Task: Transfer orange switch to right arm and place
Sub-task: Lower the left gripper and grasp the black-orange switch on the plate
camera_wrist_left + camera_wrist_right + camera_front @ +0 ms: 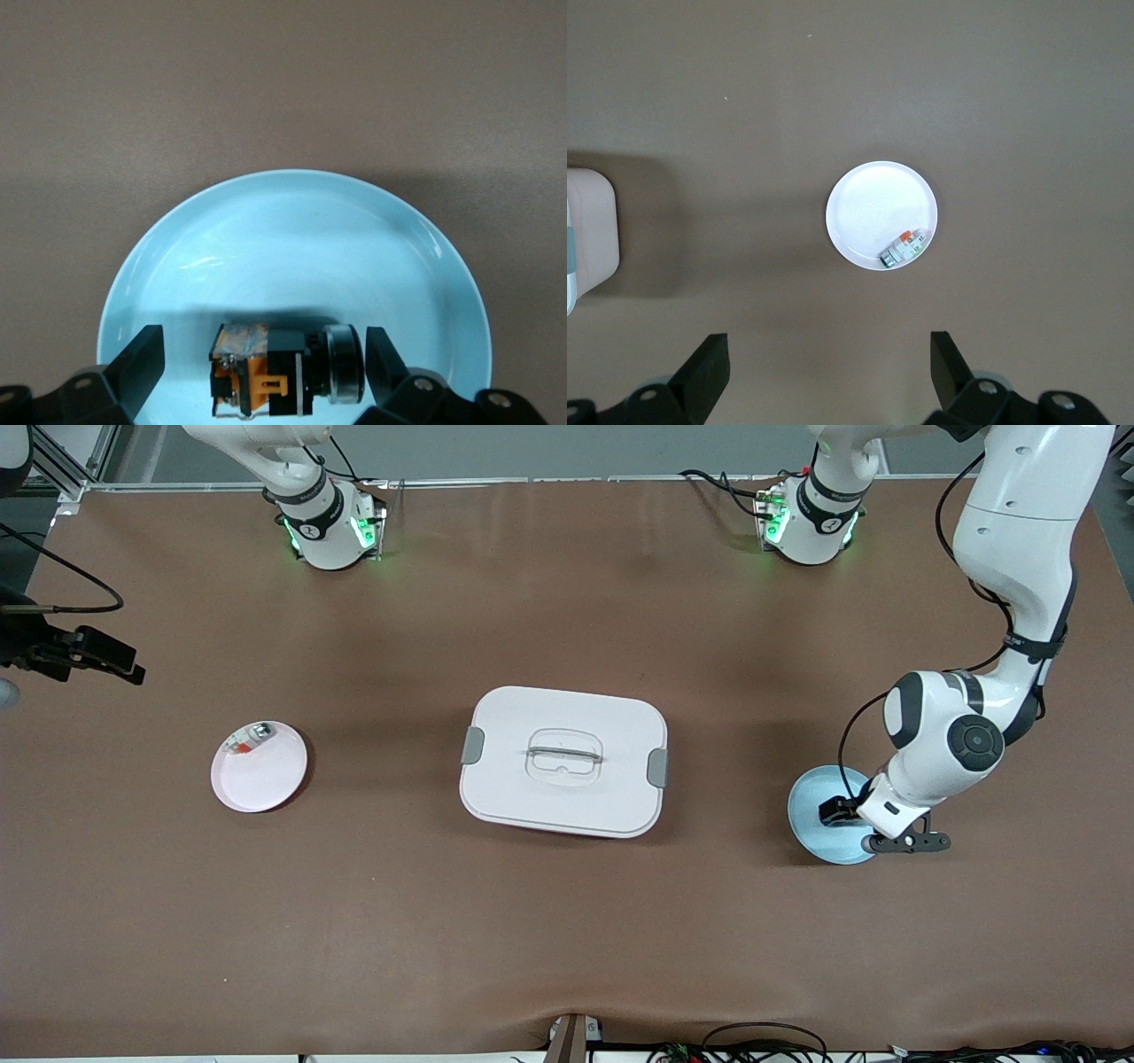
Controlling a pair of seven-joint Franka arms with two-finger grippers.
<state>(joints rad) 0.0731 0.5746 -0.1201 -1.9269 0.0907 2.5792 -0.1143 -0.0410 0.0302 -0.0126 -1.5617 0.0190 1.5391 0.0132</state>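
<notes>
No writing is legible. The left gripper (257, 367) stands wide open, low over the blue plate (292, 230), its fingers (142, 359) flanking the orange switch (283, 370) untouched. The right gripper (824, 372), open and empty, hovers high above the white plate (873, 212).

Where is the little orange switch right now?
The orange switch lies in the light blue plate at the left arm's end of the table, between the open fingers of the left gripper, which is low over the plate.
</notes>
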